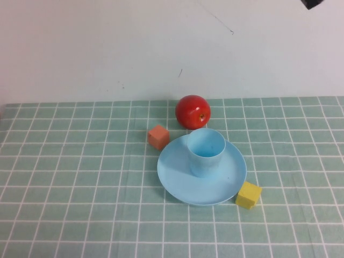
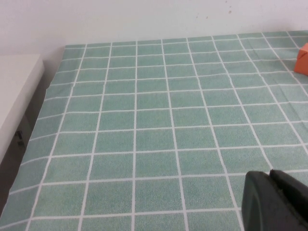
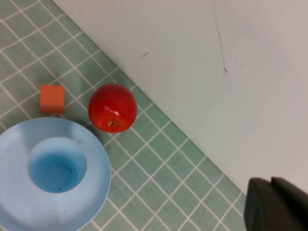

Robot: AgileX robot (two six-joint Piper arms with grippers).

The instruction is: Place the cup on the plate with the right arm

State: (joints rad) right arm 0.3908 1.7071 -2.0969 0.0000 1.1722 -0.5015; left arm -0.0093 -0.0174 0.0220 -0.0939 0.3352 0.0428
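The light blue cup (image 1: 206,151) stands upright on the light blue plate (image 1: 177,177) at the middle of the table. Both also show in the right wrist view, the cup (image 3: 57,164) inside the plate (image 3: 96,192). My right gripper (image 3: 270,185) is shut and empty, raised high and well away from the cup, near the wall; only a dark bit of the right arm (image 1: 312,3) shows at the top right of the high view. My left gripper (image 2: 269,175) is shut and empty over bare tablecloth, far from the plate.
A red apple (image 1: 193,111) sits just behind the plate. An orange cube (image 1: 158,136) lies at the plate's back left, a yellow cube (image 1: 249,194) touches its front right rim. A white wall bounds the table's far edge. A white shelf (image 2: 14,96) lies past the table's left edge.
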